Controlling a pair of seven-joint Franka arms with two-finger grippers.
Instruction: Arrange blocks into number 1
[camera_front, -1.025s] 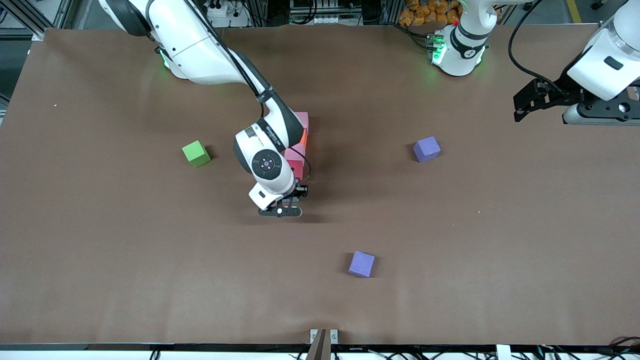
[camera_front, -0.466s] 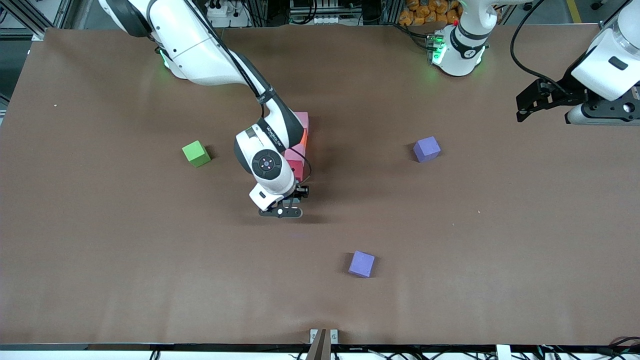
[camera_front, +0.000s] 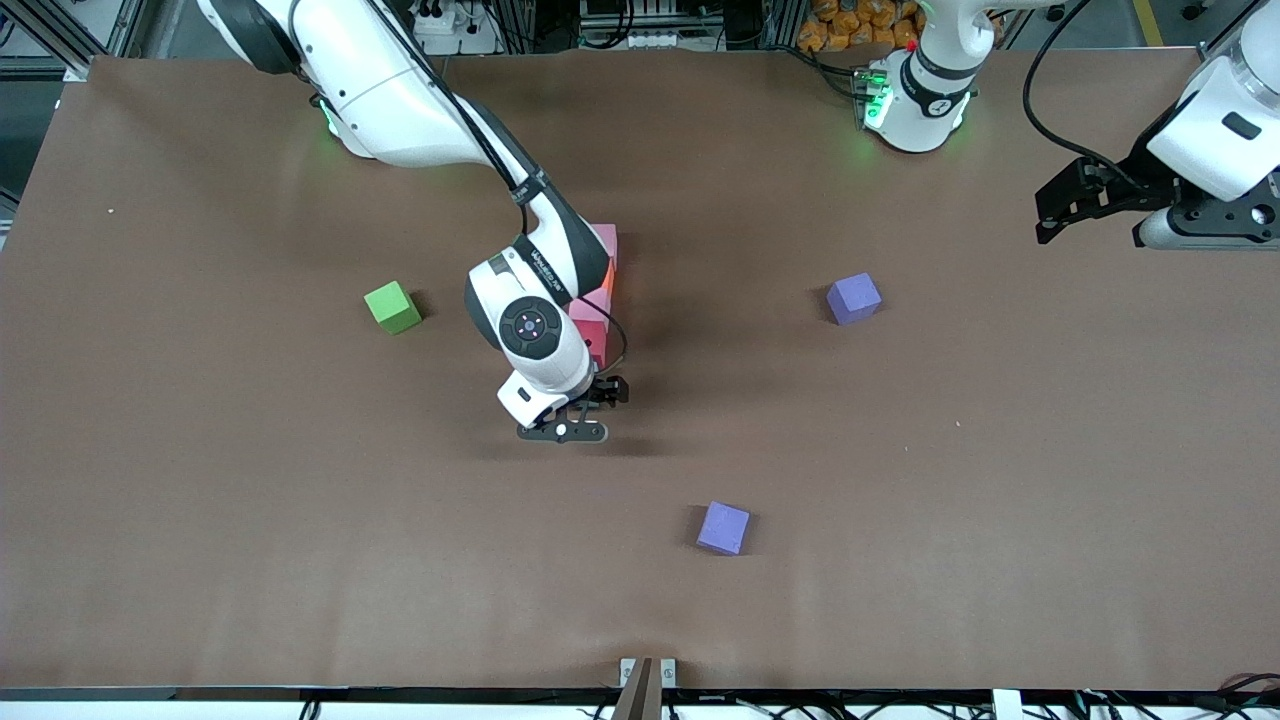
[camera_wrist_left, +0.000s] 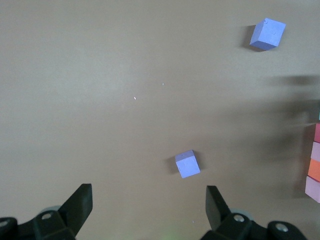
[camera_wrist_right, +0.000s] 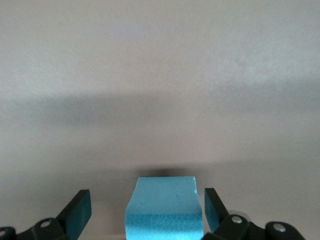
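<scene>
Several blocks lie in a line at mid-table: a pink block (camera_front: 604, 240), an orange block (camera_front: 606, 283), a second pink block (camera_front: 589, 315) and a red block (camera_front: 599, 345), partly hidden by the right arm. My right gripper (camera_front: 592, 400) is low at the line's end nearer the front camera. In the right wrist view the right gripper (camera_wrist_right: 146, 209) is open, and a light blue block (camera_wrist_right: 164, 207) rests on the table between its fingers with gaps on both sides. My left gripper (camera_front: 1050, 205) waits open in the air at the left arm's end of the table, with nothing in it (camera_wrist_left: 148, 200).
A green cube (camera_front: 392, 306) sits toward the right arm's end, beside the line. One purple cube (camera_front: 853, 298) lies toward the left arm's end, another purple cube (camera_front: 723, 527) lies nearer the front camera. The brown table (camera_front: 200, 520) spreads wide around them.
The right gripper has opened and let go of the light blue block, which now stands on the table. The left arm has drifted slightly.
</scene>
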